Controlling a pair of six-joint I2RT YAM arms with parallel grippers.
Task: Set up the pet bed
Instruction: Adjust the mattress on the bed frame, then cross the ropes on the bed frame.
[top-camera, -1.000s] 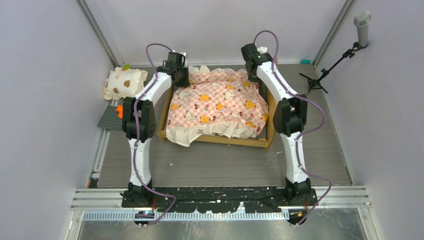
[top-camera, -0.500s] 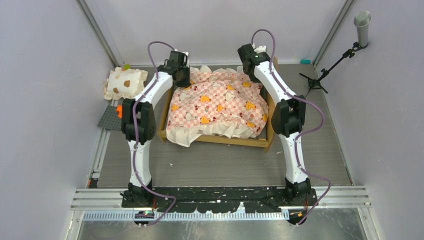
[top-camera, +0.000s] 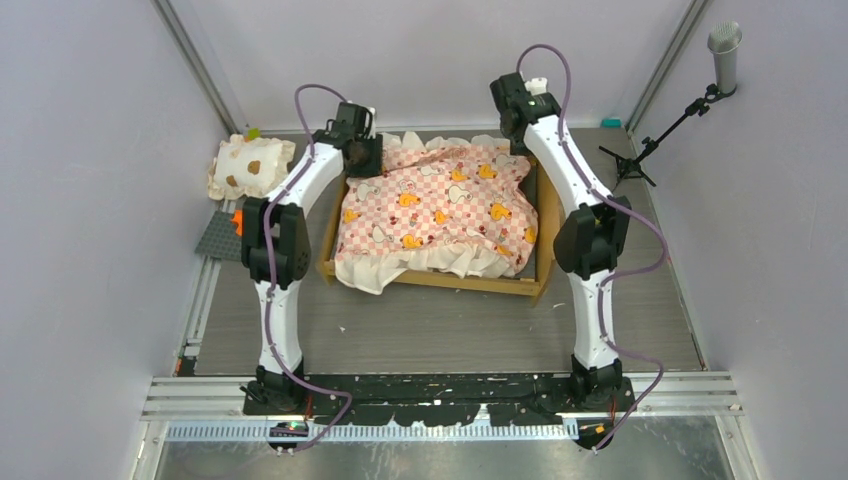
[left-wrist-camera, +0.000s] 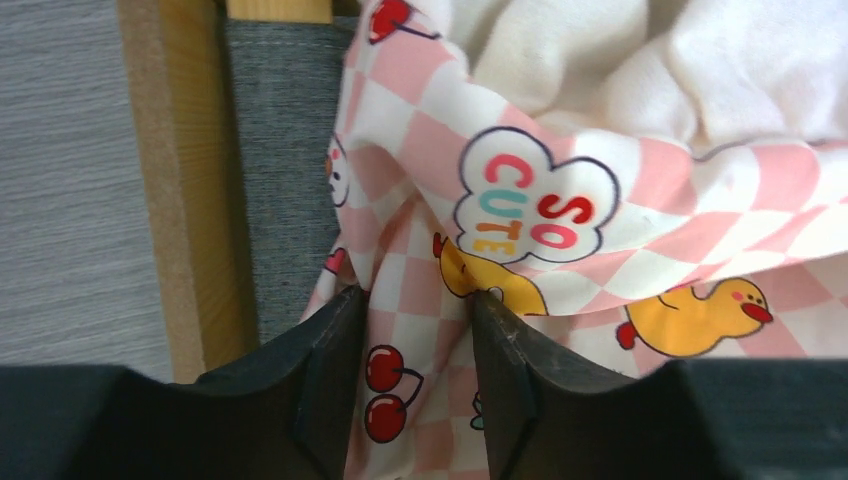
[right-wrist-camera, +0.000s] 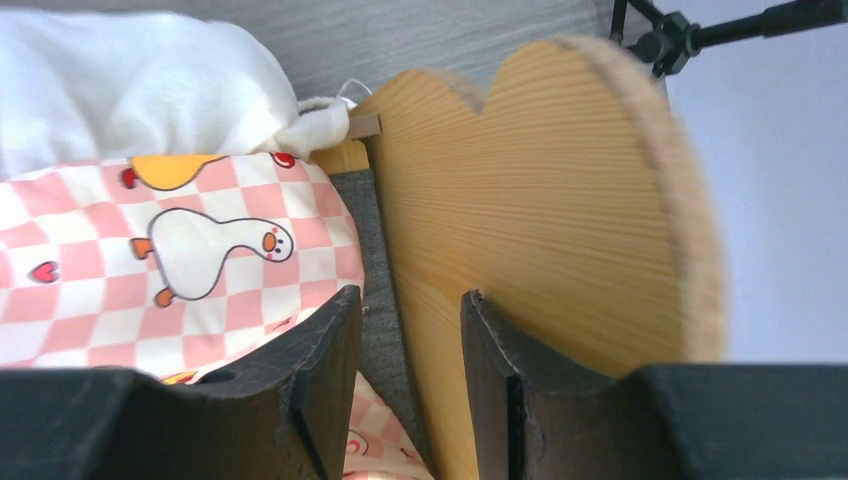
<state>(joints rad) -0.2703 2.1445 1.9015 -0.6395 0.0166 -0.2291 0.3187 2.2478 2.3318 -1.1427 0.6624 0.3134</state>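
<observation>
Pet bed (top-camera: 450, 281) sits on the table (top-camera: 450, 335), left claw (left-wrist-camera: 418, 295) and right claw (right-wrist-camera: 408, 295) both apart at its far corners, so lift straight up and do not drag the pink mattress (top-camera: 430, 200).

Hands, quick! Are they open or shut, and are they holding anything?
Left hand: open, mattress cloth lying between its fingers.
Right hand: open, holding nothing, next to the headboard.
</observation>
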